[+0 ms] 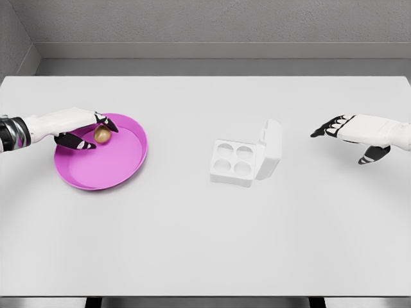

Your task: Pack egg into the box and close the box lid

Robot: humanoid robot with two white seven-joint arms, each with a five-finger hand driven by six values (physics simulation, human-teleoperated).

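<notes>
A brown egg [102,134] lies in the pink plate [122,168] on the left of the table. My left hand [90,131] reaches over the plate's far left rim, its fingers and thumb open on either side of the egg, not yet closed on it. The white egg box [234,162] stands near the middle of the table with several empty cups, its lid [271,149] raised upright on the right side. My right hand [350,131] hovers to the right of the box, fingers relaxed and spread, holding nothing.
The white table [205,244] extends wide in front of the plate and box. A grey wall runs behind the far edge.
</notes>
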